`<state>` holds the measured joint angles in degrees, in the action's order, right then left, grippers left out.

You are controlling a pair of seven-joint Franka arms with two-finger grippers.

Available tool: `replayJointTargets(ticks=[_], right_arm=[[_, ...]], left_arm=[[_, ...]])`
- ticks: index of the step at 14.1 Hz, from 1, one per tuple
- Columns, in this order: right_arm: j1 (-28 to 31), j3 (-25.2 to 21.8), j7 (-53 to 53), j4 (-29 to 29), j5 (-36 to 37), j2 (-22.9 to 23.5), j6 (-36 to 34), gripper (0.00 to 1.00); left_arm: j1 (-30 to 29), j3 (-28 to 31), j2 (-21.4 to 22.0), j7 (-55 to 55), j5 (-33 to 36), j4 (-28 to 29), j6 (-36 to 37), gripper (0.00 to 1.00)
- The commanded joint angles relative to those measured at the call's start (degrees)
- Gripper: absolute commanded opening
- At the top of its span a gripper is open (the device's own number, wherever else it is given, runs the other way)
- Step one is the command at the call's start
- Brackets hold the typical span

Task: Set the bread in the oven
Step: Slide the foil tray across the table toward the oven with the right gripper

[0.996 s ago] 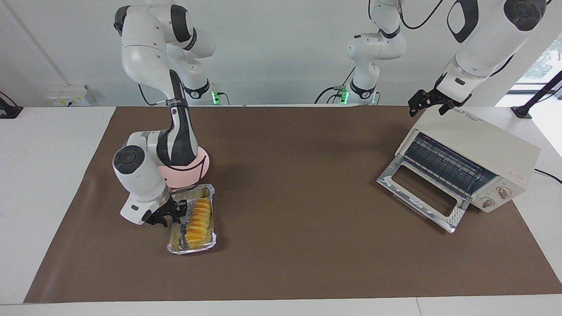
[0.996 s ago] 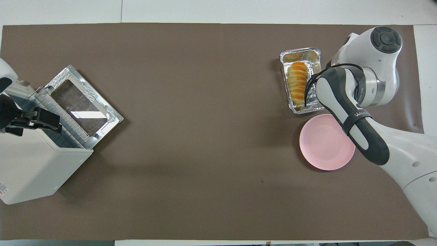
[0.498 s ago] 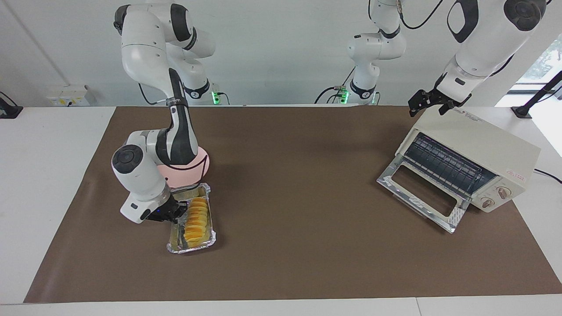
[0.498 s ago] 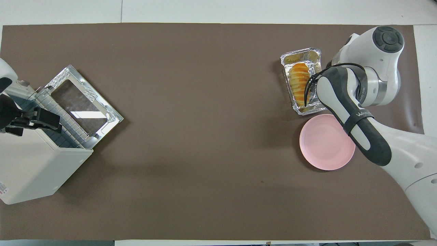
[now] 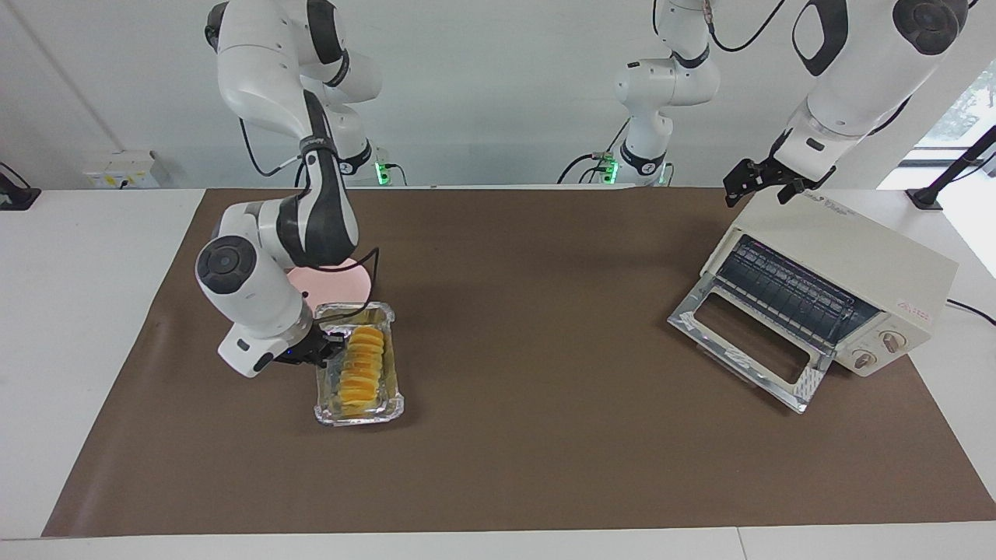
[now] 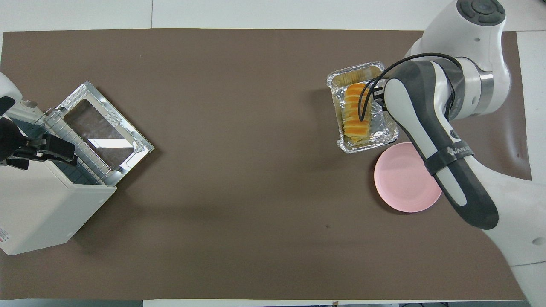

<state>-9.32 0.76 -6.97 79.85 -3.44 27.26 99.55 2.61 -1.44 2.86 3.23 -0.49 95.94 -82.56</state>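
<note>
The ridged golden bread lies in a crinkled foil tray. My right gripper is shut on the tray's rim on the right arm's side and holds the tray slightly above the brown mat; in the overhead view the arm hides that gripper. The cream oven stands at the left arm's end, its glass door dropped open and the wire rack showing. My left gripper waits open over the oven's top.
A round pink plate lies on the mat, just nearer to the robots than the tray. A power cord trails from the oven at the left arm's end.
The right gripper shut on the tray's rim, then lifted it and carried it toward the left arm's end with the bread inside. The left arm stayed still.
</note>
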Motion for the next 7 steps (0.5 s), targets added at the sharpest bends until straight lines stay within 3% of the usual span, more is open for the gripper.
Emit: replayJointTargets(ticks=[1, 4, 7], right_arm=[[-4.29, 0.03, -10.39, -3.91, -4.97, -0.01, -4.27, 0.00], [-11.05, 0.12, -19.82, -3.22, -7.46, -0.36, -0.69, 0.00], [-17.30, 0.12, -25.19, 1.51, -7.46, -0.45, 6.94, 0.00]], left_arm=[[-0.68, -0.41, 0.83, -0.33, 0.40, 0.39, -0.59, 1.00], [-0.68, -0.41, 0.83, -0.33, 0.40, 0.39, -0.59, 1.00], [-0.68, -0.50, 0.83, -0.33, 0.40, 0.39, -0.59, 1.00]])
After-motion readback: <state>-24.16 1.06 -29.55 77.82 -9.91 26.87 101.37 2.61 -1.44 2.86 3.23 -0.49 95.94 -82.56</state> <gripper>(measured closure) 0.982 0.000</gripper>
